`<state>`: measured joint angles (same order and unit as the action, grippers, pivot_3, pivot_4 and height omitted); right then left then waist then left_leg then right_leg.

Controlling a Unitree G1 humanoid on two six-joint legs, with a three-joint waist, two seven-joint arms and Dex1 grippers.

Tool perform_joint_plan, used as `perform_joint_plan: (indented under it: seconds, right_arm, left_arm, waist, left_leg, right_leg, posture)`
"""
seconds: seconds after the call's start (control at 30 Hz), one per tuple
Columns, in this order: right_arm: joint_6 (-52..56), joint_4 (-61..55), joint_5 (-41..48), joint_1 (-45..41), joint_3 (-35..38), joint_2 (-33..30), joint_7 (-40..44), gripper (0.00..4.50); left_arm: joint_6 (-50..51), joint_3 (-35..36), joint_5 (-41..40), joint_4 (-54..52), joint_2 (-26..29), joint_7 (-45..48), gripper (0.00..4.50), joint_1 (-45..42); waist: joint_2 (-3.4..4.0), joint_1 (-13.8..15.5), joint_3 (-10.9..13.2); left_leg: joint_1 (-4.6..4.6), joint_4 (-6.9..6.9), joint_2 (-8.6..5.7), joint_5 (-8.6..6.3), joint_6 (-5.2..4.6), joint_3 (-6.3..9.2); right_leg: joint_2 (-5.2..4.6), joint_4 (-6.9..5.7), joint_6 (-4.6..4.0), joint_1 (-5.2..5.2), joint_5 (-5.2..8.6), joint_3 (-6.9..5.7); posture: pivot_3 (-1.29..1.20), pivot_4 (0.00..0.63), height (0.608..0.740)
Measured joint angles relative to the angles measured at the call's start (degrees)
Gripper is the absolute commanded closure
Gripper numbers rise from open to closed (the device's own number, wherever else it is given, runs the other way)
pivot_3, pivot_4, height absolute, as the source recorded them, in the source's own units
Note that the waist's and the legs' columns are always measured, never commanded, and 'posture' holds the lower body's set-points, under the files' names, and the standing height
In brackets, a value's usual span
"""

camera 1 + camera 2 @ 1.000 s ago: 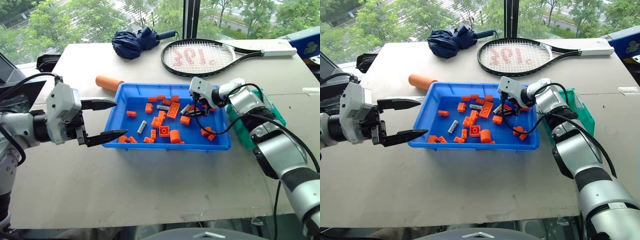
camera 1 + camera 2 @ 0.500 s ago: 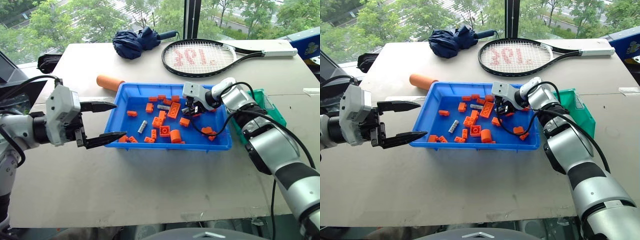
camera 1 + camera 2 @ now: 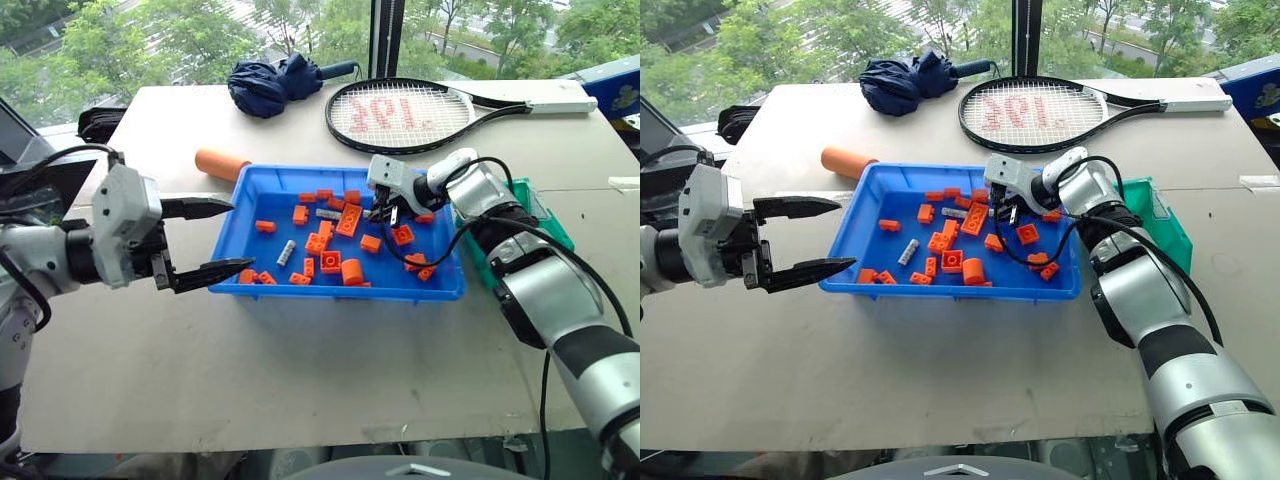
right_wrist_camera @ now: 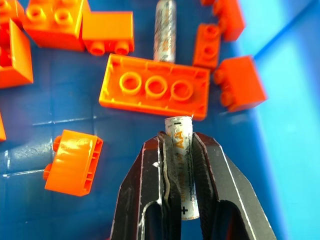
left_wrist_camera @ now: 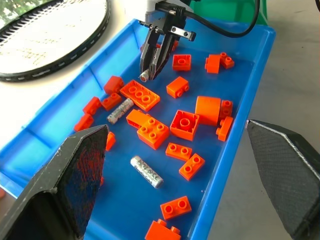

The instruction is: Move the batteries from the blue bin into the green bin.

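Closure of the right gripper is what has changed: a second ago its jaws stood apart over the bricks in the blue bin, and now they are clamped on a battery. In the right wrist view the silver cylinder is seen pinched between the two black fingers, its far end poking out past the tips and its plus end lying back between them. The battery's long axis is thus lined up with the fingers, so it points the way the gripper points, forward and down toward the bin floor, at a long orange brick below it. In the left wrist view the pinched battery is seen clear of the bricks, just above them.

For the task this is judged to mean that one battery has been picked and the carry to the green bin, just beside the blue bin on the robot's right, can begin. Two more batteries are seen loose on the blue floor among the bricks, so the job is judged far from finished.

The left gripper is held wide open and empty, just outside the blue bin's left rim.
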<state>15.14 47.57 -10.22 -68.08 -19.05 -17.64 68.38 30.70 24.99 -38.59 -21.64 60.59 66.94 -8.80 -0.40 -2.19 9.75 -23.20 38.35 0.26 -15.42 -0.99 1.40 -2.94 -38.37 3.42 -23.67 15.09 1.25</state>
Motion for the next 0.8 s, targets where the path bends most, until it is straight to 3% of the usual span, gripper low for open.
perform_joint_plan:
  seconds: [0.3,0.6,0.8]
  right_arm:
    - [28.60,-45.89,8.09,15.55,10.44,-13.06,-2.87,4.47]
    - [45.79,-64.19,12.75,28.81,24.78,-25.27,-12.21,4.47]
    - [48.75,-67.28,14.82,39.05,29.74,-28.12,-16.08,4.47]
  left_arm:
    - [1.12,-9.32,-2.28,1.42,-5.18,-2.32,0.00,-12.42]
    - [1.69,-19.28,-3.18,5.56,-12.71,-1.03,0.00,-25.57]
    - [1.28,-24.29,-1.92,10.25,-16.00,2.38,0.00,-32.06]
  waist:
    - [-0.01,0.32,-0.01]
    - [-0.03,1.27,-0.02]
    - [-0.03,1.76,-0.01]
  left_leg:
    - [-0.62,0.28,-0.10,-0.01,-0.04,0.09]
    - [-0.61,0.63,-0.12,-0.14,-0.29,-0.01]
    - [-0.61,0.81,-0.12,-0.15,-0.32,0.08]
  right_leg:
    - [-0.05,-0.41,0.01,-0.60,0.00,-0.11]
    - [0.16,-0.49,0.01,-0.54,0.00,0.00]
    - [0.15,-0.44,0.02,-0.33,0.00,-0.07]
  posture:
    - [0.00,0.150,0.740]
    - [0.00,0.150,0.740]
    - [0.00,0.150,0.740]
